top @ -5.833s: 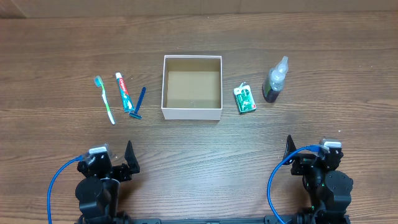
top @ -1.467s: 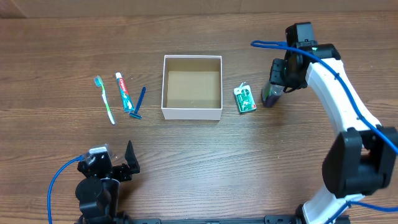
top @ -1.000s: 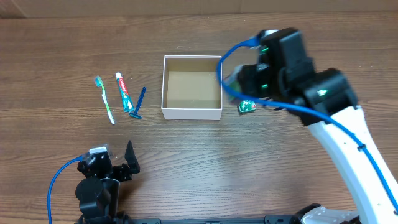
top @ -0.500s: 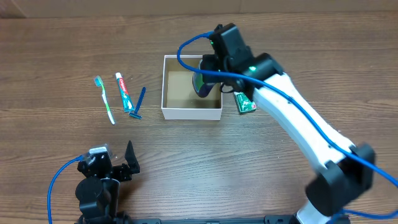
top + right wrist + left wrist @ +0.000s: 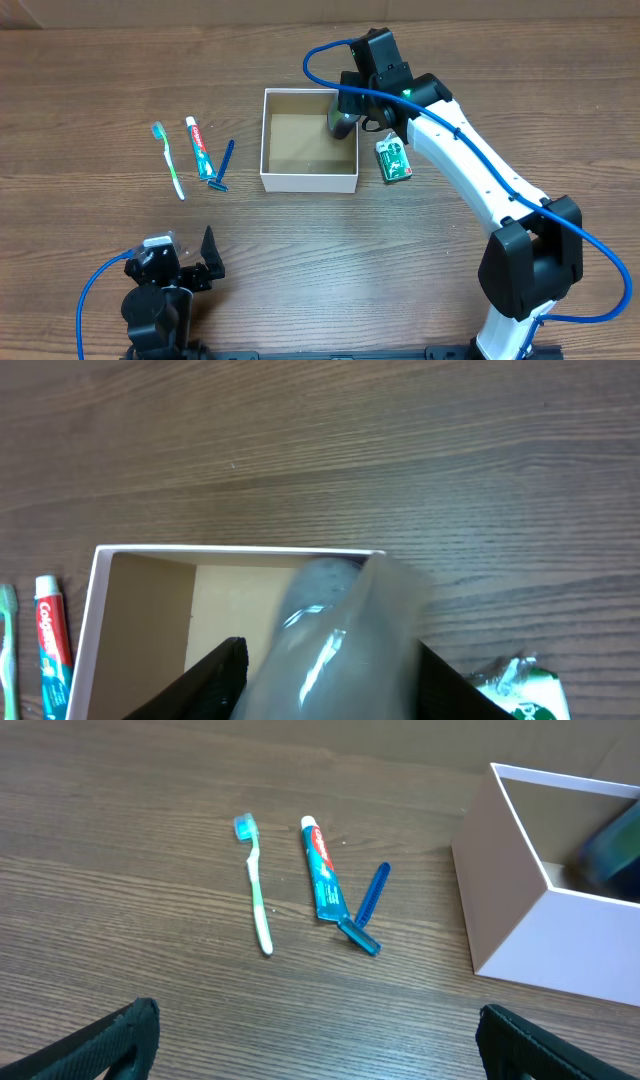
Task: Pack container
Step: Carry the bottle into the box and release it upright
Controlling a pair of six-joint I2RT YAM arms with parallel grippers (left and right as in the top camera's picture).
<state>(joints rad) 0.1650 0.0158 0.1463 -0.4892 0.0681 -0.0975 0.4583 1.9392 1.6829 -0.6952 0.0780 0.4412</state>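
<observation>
The container (image 5: 310, 181) is a white-walled box with a brown floor at the table's middle, also seen in the left wrist view (image 5: 520, 920) and the right wrist view (image 5: 100, 600). My right gripper (image 5: 352, 116) hangs over the box's far right corner. A clear bottle with dark liquid (image 5: 341, 124) stands tilted between its fingers, blurred (image 5: 340, 640), and a thin gap shows at the left finger, so the jaws stand slightly open around it. My left gripper (image 5: 208, 255) rests at the near left, wide open (image 5: 320, 1040) with nothing in it.
Left of the box lie a green toothbrush (image 5: 168, 160), a toothpaste tube (image 5: 200, 147) and a blue razor (image 5: 223, 166). A green packet (image 5: 394, 160) lies just right of the box, under my right arm.
My right gripper carried the bottle from the table's right side over the box, then back to its far right corner. Its jaws have just loosened. The left arm has not moved.
</observation>
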